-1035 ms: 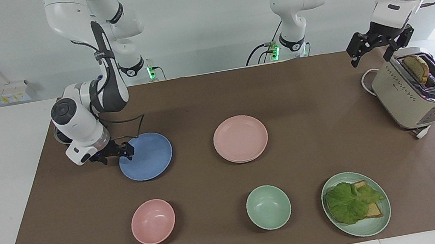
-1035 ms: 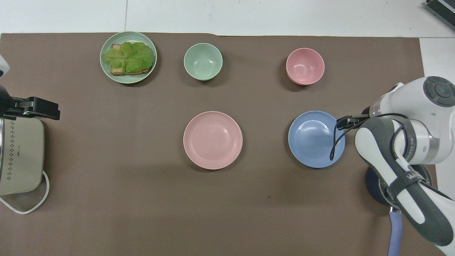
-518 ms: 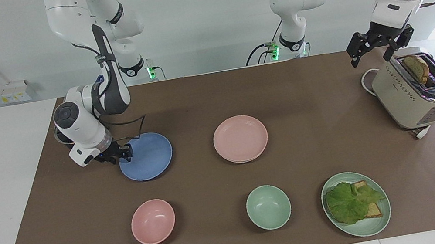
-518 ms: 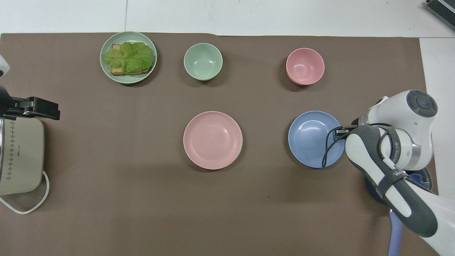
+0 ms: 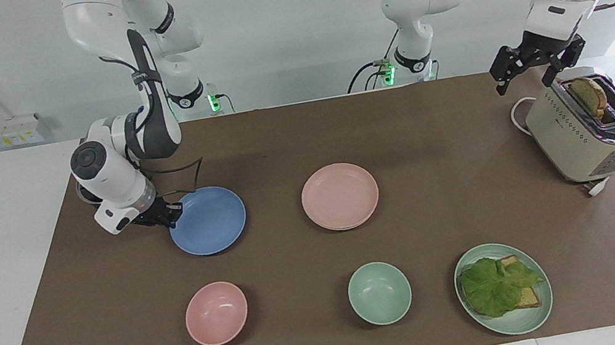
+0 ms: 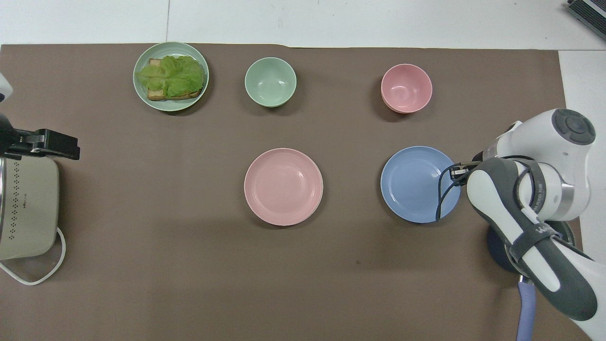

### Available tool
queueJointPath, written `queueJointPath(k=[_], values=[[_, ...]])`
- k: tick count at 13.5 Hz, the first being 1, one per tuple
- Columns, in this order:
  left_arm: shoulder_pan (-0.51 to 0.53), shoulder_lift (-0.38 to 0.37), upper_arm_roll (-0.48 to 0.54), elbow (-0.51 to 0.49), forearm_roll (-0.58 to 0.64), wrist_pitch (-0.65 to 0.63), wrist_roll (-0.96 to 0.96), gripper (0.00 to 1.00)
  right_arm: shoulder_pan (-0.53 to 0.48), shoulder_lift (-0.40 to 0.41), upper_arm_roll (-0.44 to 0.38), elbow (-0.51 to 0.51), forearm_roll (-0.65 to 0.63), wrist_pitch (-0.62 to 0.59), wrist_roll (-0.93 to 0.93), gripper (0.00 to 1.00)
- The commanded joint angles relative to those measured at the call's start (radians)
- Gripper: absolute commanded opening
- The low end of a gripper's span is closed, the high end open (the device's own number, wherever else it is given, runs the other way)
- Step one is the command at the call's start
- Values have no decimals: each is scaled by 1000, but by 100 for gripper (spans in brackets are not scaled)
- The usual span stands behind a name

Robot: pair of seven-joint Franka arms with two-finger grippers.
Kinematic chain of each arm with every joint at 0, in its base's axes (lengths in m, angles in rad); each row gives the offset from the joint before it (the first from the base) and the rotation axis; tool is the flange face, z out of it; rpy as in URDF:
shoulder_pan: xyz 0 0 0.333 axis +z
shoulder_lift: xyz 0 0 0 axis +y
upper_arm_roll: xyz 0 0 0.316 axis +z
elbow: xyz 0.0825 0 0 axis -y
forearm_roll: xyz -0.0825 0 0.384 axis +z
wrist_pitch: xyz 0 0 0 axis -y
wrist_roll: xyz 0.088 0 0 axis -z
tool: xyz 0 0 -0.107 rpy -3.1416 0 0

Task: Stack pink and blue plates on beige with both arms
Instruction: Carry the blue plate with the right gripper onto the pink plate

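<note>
1. My right gripper point(image 5: 170, 215) has just closed on the blue plate's point(image 5: 208, 220) rim, beside the pink plate point(image 5: 340, 196).
2. Plate gripped; lifting can follow.
3. My left gripper point(image 5: 537, 63) waits open over the toaster point(image 5: 582, 136).

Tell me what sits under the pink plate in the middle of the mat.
No other rim peeks out under the pink plate; it sits right on the brown mat.

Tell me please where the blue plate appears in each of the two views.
Facing view: the blue plate lies in the picture's left half, the right gripper shut on its rim.
Overhead view: the blue plate lies in the right half.
Shared landmark: the pink plate beside it, mid-table.
</note>
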Motion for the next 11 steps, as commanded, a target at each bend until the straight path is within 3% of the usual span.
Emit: queueJointPath(k=[1,6,11], values=[[8,-5,-6,-2,11,-10,0,100,-4,-40,24,64,37,-96,-18,0],[7,-5,-6,0,11,-10,0,100,-4,-86,114,138,38,-156,-13,0],[7,-5,-6,0,11,-10,0,100,13,-77,242,195,40,-161,209,0]])
